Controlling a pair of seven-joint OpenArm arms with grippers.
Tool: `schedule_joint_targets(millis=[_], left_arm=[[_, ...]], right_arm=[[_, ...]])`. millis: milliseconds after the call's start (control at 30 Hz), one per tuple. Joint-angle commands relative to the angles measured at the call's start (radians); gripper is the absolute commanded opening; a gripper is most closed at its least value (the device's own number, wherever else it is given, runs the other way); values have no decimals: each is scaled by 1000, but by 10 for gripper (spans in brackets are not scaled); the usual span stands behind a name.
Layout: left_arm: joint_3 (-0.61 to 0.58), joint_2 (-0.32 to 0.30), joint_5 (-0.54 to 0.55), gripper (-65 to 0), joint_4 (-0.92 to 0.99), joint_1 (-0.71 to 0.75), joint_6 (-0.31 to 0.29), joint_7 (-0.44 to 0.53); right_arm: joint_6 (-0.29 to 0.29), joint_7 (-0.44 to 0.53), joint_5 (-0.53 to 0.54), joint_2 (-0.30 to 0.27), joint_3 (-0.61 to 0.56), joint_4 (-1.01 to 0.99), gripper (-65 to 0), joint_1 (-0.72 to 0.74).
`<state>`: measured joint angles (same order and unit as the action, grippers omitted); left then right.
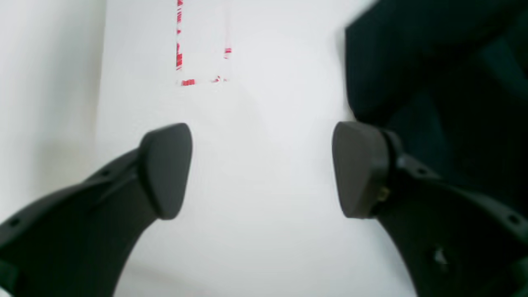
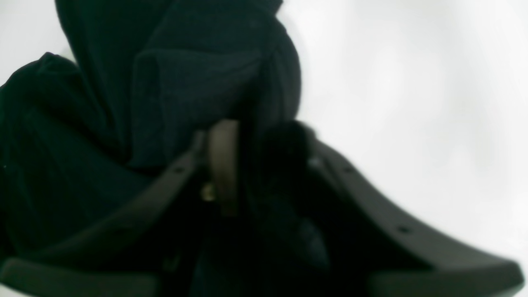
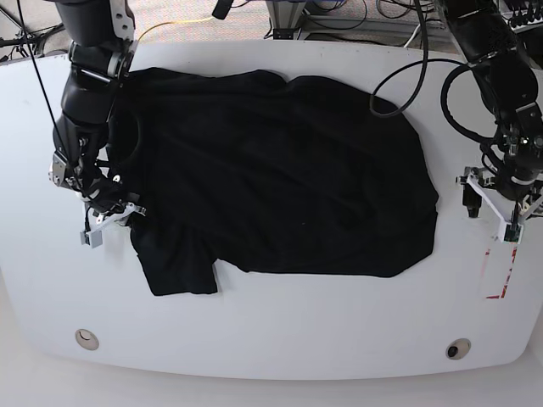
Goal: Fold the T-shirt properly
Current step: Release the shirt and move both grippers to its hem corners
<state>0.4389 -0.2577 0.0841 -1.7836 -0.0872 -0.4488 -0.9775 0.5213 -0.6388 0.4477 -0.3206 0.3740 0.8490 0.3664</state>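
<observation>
From my left wrist camera I see the left hand (image 1: 262,169) with its two dark pads spread wide and only white bench (image 1: 264,231) between them. The T-shirt (image 1: 437,74) shows as a blurred black mass off the outer side of one pad, close to it, though I cannot tell whether cloth and pad touch. Ahead of the hand there are broken red tape marks (image 1: 181,53) on the bench.

My right wrist camera shows the right hand (image 2: 251,165) closing on a bunched fold of the T-shirt (image 2: 194,74). The cloth is matte black, rising in soft thick folds just past the fingertips and spilling back over one side of the hand; the other side looks onto bare bench (image 2: 412,82).

In the base view the T-shirt (image 3: 280,170) lies spread over the middle of the bench (image 3: 280,326), plain black and lightly rumpled, with its long axis running across from one hand towards the other. Its edge beside the right hand (image 3: 109,216) is gathered up, and a squarish flap juts out towards the near bench edge just inboard of that hand. The opposite, rounded edge ends apart from the left hand (image 3: 501,208), which hangs over bare bench, with the red tape marks (image 3: 498,273) just on its near side
</observation>
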Motion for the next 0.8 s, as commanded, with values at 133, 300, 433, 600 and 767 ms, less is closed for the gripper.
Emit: schedule_joint_targets(millis=[133,300,433,600,767], left_arm=[[8,22,10,-147,247,-182,9,29],[8,25,15,-147,451,-267,9,85],[8,56,9,-146,603,-317,11,171],[5,57,9,-146,798,-359,11,254],[5,62,9,-146,914,-388,11,323]], right_arm=[[0,-17,-10,-4,0,8,-650,16],[0,-17,-10,-4,3,8,-650,16],[0,-16,-8,-4,4,8,-650,16],[0,-16,-7,-5,6,8,-650,16],[0,-17,-5,-5,7,8,-650,15]])
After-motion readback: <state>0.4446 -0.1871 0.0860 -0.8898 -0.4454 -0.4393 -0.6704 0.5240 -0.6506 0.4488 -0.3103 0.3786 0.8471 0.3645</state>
